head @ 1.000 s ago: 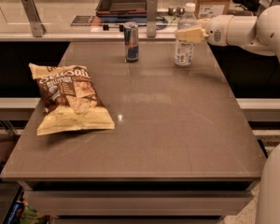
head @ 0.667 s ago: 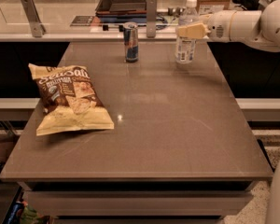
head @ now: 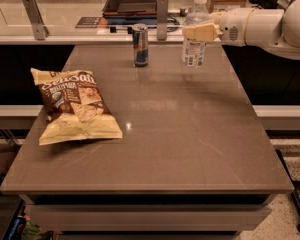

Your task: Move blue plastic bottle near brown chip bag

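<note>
The blue plastic bottle [head: 194,48], clear with a white cap and a white label, stands upright at the far right of the table. My gripper [head: 202,32] reaches in from the right. It is shut on the bottle's upper body, with one beige finger [head: 203,32] across the bottle's front and the other hidden behind it. The bottle's base is at or just above the tabletop. The brown chip bag [head: 74,106] lies flat at the left of the table, well apart from the bottle.
A blue-and-silver can [head: 140,44] stands at the far middle, left of the bottle. The grey table [head: 180,134] ends in a counter ledge behind it, with metal posts [head: 162,17] and a dark tray [head: 134,2]. My white arm [head: 270,26] spans the far right.
The arm has risen slightly and the bottle has shifted a little left and up with the gripper. The bottle's cap now shows above the finger. The bag and can have not moved.
</note>
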Controlling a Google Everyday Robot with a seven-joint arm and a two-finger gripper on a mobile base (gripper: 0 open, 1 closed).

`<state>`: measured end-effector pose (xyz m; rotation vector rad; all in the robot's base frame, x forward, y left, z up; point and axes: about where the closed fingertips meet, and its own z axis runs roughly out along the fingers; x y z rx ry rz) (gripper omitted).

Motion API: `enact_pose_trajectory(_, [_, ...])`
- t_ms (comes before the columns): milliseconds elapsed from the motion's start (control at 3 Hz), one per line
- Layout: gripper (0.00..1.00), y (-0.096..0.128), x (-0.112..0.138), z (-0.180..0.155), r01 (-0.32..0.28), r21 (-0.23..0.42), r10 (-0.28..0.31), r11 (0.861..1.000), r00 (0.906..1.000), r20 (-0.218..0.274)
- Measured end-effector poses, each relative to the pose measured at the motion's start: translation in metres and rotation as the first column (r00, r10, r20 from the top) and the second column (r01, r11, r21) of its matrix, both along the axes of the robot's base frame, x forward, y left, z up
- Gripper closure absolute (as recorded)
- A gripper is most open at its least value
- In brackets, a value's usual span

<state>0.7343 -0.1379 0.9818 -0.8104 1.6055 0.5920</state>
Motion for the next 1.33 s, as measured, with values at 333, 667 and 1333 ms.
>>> enact_pose_trajectory(333, [1.0,0.03,-0.026,-0.001,-0.044,0.036,0.043,0.998,0.999,0.014])
enact_pose_trajectory(667, [1.0,0.063,-0.05,-0.003,-0.108,0.063,0.107,0.992,0.994,0.022])
enact_pose_trajectory(1333, [1.0,0.117,-0.098,-0.008,-0.199,0.062,0.2,0.978,0.9797,-0.013])
